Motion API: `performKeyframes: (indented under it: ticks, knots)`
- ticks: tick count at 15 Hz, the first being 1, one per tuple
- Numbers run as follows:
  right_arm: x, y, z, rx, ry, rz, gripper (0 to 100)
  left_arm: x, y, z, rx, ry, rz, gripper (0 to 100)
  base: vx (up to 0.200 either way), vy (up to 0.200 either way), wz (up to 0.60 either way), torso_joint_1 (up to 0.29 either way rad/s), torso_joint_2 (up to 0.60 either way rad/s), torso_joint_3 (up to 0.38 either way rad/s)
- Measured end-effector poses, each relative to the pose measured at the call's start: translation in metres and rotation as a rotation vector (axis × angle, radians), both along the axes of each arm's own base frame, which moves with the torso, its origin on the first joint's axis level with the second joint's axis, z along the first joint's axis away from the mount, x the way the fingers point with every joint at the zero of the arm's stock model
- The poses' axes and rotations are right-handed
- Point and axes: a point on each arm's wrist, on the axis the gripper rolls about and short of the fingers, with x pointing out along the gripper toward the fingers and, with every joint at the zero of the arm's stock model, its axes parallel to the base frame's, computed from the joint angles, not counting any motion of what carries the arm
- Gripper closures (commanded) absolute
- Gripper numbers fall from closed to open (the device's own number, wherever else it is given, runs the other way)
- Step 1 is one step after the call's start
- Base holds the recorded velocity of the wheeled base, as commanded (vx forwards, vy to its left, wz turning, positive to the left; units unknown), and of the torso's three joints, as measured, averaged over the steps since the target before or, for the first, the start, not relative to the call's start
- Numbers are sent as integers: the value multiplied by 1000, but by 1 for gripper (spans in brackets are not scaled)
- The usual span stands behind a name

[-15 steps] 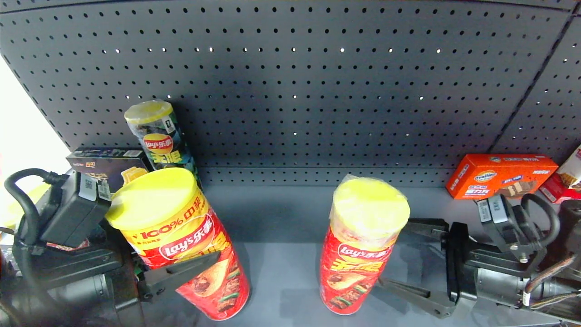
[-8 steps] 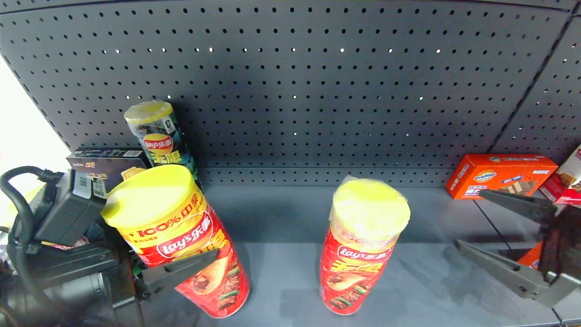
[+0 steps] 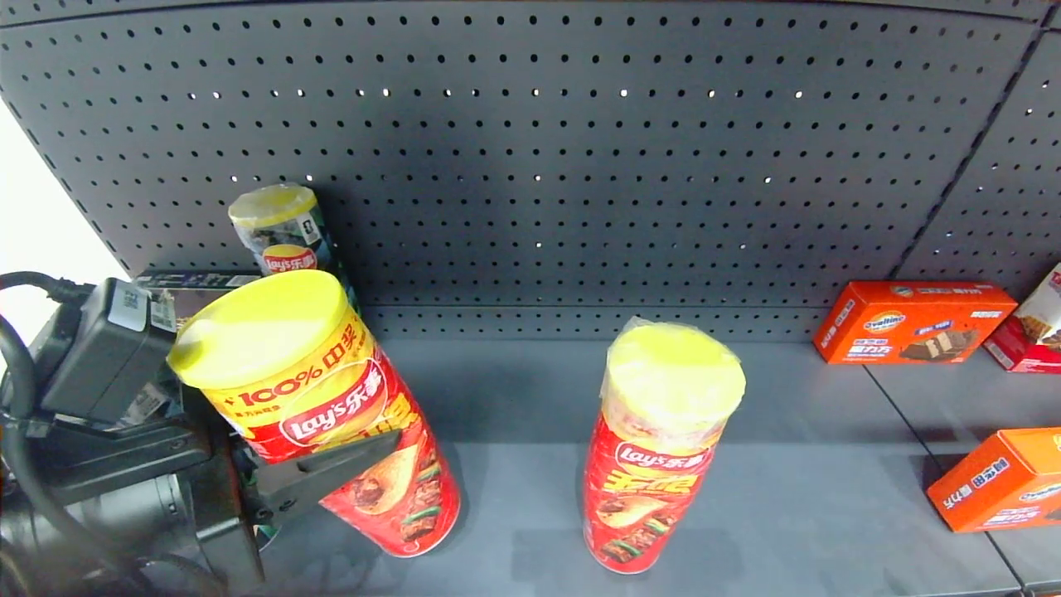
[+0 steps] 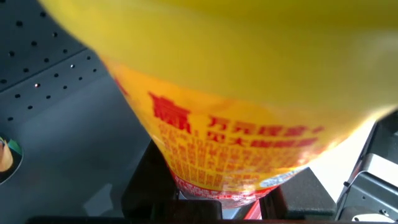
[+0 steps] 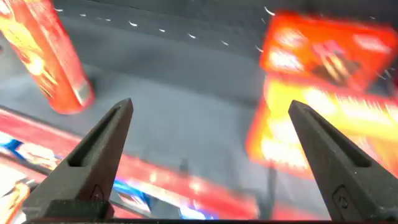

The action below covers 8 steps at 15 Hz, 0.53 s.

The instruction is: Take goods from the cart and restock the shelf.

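The left pincer (image 3: 352, 452) is clenched on a tilted, yellow-lidded chip can (image 3: 307, 390) above the shelf (image 3: 514, 506); I cannot tell whether its base touches. A second can (image 3: 659, 456) stands upright, well to this pincer's right. The right pincer (image 5: 210, 106) is released, with orange boxes (image 5: 323, 56) beyond its tips.

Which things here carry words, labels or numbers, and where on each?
Left can: large lettering and a number on the yellow band, logo below.
Middle can: logo and lettering on its red side.
Back can: logo on its side.
Far orange box, near orange box: lettering, partly too small to read.
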Motion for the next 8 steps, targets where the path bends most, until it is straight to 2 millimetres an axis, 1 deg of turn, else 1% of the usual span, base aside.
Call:
performKeyframes:
  ticks: [1,2,3,4,6,7,8]
  knots:
    - [-11,-4,-10,6,22,-39,0,0,0,0,0,-1,-1,100,0,0,0,0,0,0]
    - [-20,-8,-21,23,39,-118,0,0,0,1,-1,-2,-2,100,0,0,0,0,0,0]
    - [-26,-10,-30,44,29,-185,0,0,-1,1,-2,-4,-4,100,0,0,0,0,0,0]
    - [-28,-11,-37,51,25,-199,0,0,-1,1,-2,-4,-6,100,0,0,0,0,0,0]
    - [-25,-11,-58,36,8,-225,0,0,-1,2,-3,-6,-6,100,0,0,0,0,0,0]
    - [-23,-12,-70,-28,34,-274,0,0,-1,2,-3,-7,-6,100,0,0,0,0,0,0]
    - [-23,-13,-75,-74,45,-353,0,-1,-1,2,-3,-7,-7,100,0,0,0,0,0,0]
